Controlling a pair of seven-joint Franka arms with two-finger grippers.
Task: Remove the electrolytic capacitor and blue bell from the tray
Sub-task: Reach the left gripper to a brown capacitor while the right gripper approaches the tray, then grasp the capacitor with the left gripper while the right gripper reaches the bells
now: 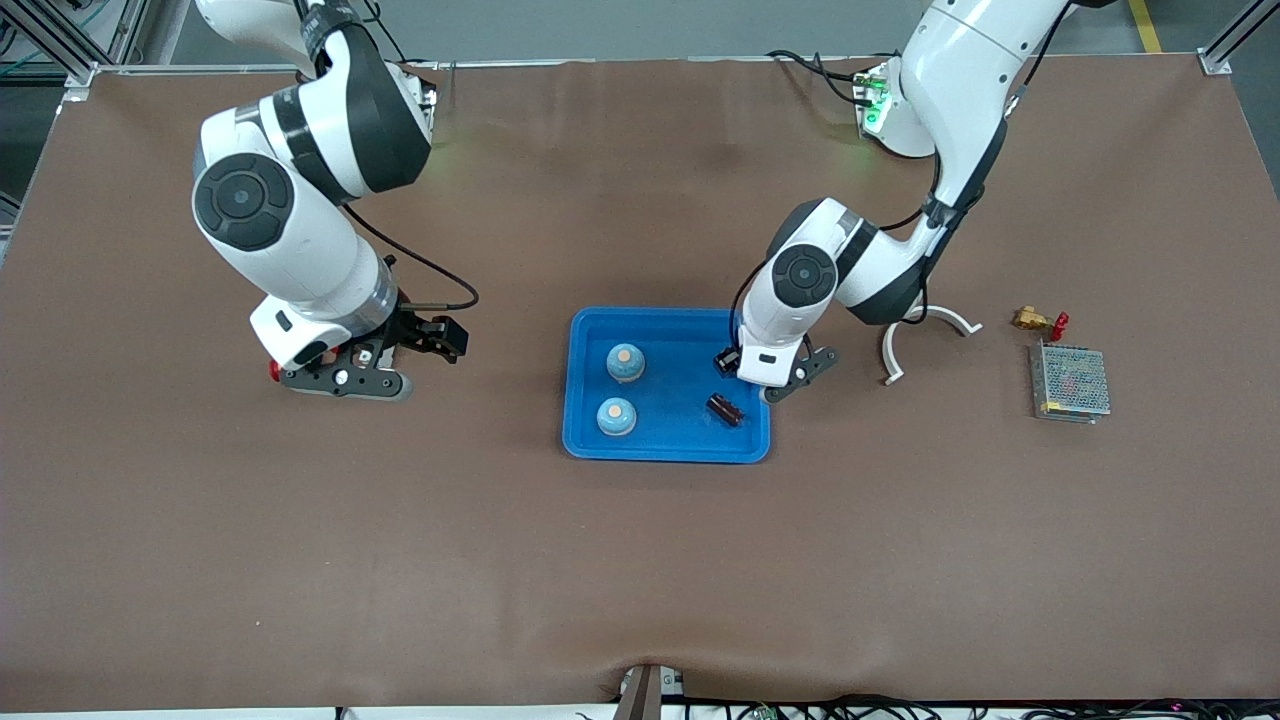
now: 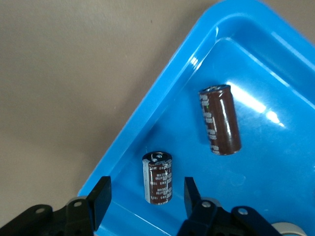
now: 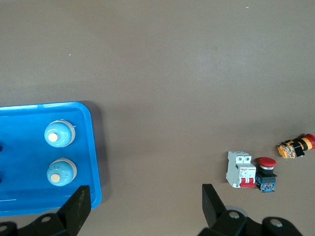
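A blue tray [image 1: 660, 452] lies mid-table. In it sit two light-blue dome bells [image 1: 625, 362] [image 1: 616, 416], toward the right arm's end. A brown capacitor [image 1: 724, 409] lies on its side toward the left arm's end. My left gripper [image 1: 772, 385] hangs over that end of the tray. In the left wrist view a second capacitor [image 2: 157, 177] lies between the fingers of the left gripper [image 2: 146, 191], with a gap on each side, and the first capacitor [image 2: 220, 119] lies beside it. My right gripper [image 3: 145, 194] is open over bare table beside the tray [image 3: 96, 147].
A white curved piece [image 1: 925, 335], a brass valve with a red handle [image 1: 1038, 321] and a mesh-covered power supply [image 1: 1070, 381] lie toward the left arm's end. Near the right gripper lie a white breaker [image 3: 240, 169], a red push button [image 3: 266, 174] and an orange-and-red switch [image 3: 295, 146].
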